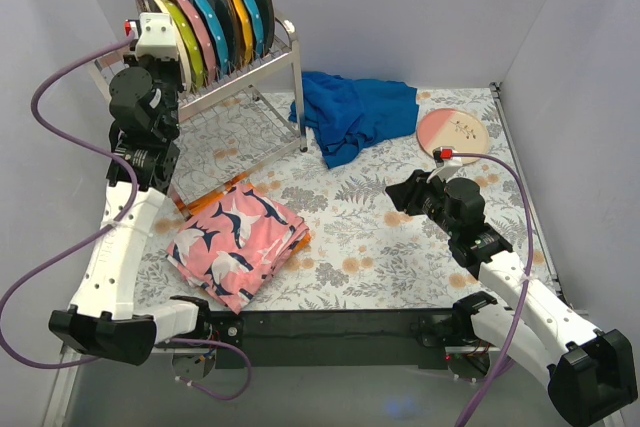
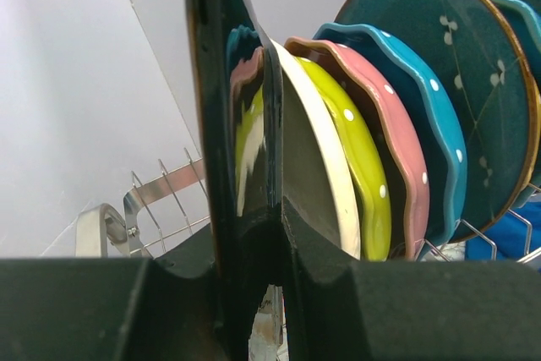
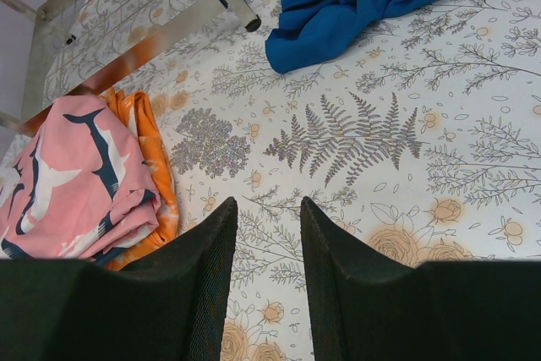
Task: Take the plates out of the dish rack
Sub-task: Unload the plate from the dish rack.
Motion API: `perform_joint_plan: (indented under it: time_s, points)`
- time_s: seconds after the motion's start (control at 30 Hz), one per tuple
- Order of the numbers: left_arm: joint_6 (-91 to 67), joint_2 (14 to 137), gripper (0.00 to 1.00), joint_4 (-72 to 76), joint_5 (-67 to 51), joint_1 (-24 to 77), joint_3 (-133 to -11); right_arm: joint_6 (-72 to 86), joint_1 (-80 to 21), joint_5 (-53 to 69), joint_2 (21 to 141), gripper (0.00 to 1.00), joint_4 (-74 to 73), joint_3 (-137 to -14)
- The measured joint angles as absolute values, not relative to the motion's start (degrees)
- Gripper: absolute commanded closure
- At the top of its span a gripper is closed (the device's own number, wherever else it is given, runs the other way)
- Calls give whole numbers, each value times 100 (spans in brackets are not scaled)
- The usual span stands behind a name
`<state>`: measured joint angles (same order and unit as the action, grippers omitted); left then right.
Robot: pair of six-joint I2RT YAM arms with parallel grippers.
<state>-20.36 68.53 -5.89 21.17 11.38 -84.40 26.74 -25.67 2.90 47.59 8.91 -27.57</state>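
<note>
The dish rack (image 1: 272, 55) stands at the back left and holds a row of upright plates: cream (image 2: 325, 166), yellow-green (image 2: 365, 158), pink dotted (image 2: 390, 124), teal dotted (image 2: 435, 116), dark teal (image 2: 473, 82), and orange (image 1: 238, 9) further right. My left gripper (image 1: 147, 15) is at the rack's left end, shut on the rim of a dark glossy plate (image 2: 215, 107) seen edge-on. A cream-pink plate (image 1: 453, 131) lies flat on the table at the right. My right gripper (image 1: 405, 192) hangs open and empty above the table; it also shows in the right wrist view (image 3: 269, 209).
A crumpled blue cloth (image 1: 355, 112) lies right of the rack. A folded pink patterned cloth (image 1: 238, 240) lies at the front left, over something orange (image 3: 152, 150). The rack's legs (image 3: 161, 35) stand on the floral tablecloth (image 1: 380, 237). Grey walls close in the sides and back.
</note>
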Motion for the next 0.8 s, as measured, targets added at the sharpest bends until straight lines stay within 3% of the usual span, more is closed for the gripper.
perform_joint_plan:
  time_s: [0.8]
  points:
    - [-2132, 6095, 100, -709, 1619, 1186, -7955, 2670, -2596, 270, 4759, 58, 891, -2757]
